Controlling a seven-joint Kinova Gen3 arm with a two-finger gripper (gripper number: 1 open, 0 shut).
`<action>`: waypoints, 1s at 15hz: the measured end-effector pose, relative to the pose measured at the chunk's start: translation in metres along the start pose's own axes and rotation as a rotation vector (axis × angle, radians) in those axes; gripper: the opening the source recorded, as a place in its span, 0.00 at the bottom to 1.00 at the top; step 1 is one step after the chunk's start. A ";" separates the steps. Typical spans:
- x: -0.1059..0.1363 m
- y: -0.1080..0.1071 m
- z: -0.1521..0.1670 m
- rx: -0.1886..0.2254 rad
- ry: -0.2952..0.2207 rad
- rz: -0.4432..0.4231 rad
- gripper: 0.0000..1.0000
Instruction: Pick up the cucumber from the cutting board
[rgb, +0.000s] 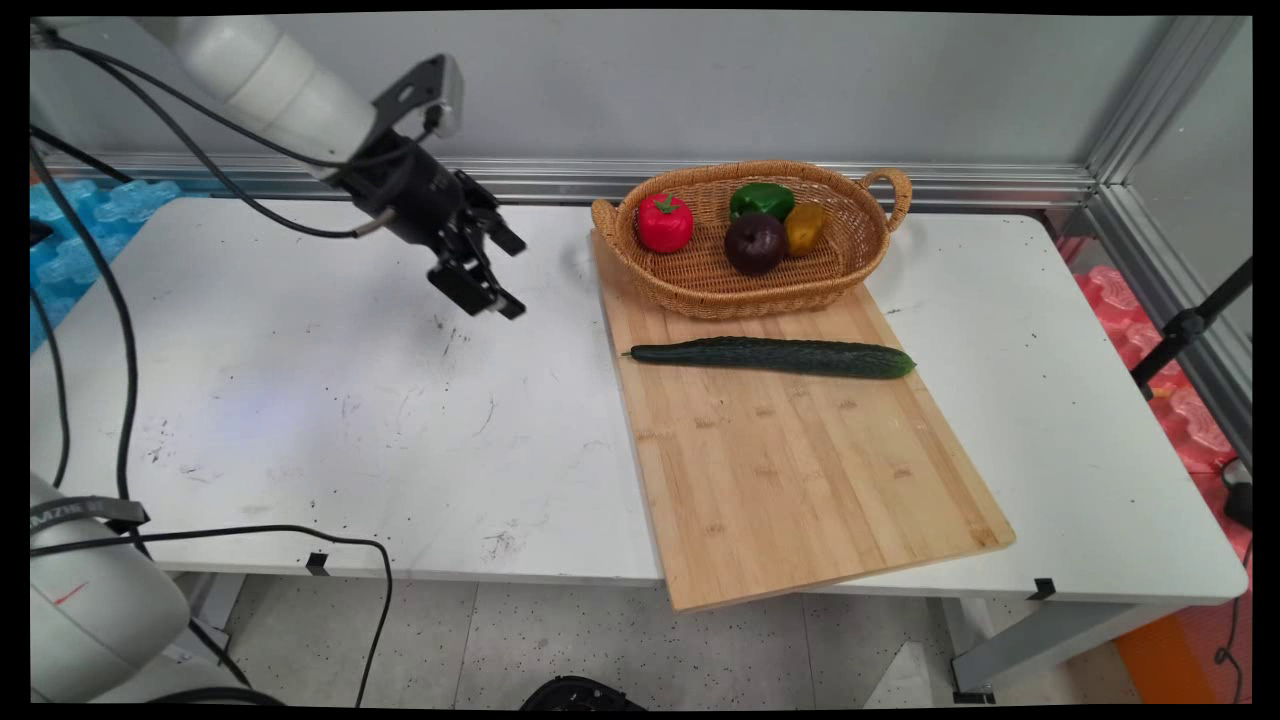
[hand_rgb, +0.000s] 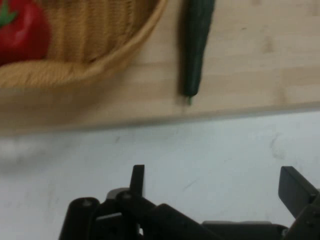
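Note:
My gripper (rgb: 512, 278) hangs open above the bare white table (rgb: 350, 400), left of a wooden cutting board (rgb: 800, 470), with nothing between its fingers. A long dark green cucumber (rgb: 770, 357) lies across the board, its stem end pointing toward the gripper. Behind it a wicker basket (rgb: 700, 292) rests on the board's far end. The basket holds a red tomato (rgb: 664, 222), a green pepper (rgb: 762, 200), a dark purple fruit (rgb: 755, 243) and a yellow-orange piece (rgb: 805, 227). In the hand view the gripper (hand_rgb: 215, 185) is spread wide, facing the cucumber (hand_rgb: 196, 50), the board (hand_rgb: 250, 75), the basket (hand_rgb: 100, 65) and the tomato (hand_rgb: 22, 32).
Black cables (rgb: 125, 400) hang at the left and trail over the table's front edge. The board overhangs the near edge. A black tripod leg (rgb: 1190, 325) stands at the right, and a metal rail (rgb: 560, 180) runs along the wall.

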 end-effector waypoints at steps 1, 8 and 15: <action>0.003 0.001 0.004 -0.008 0.003 0.011 1.00; 0.041 0.013 0.052 -0.054 0.029 0.069 1.00; 0.082 0.021 0.106 -0.059 0.041 0.104 1.00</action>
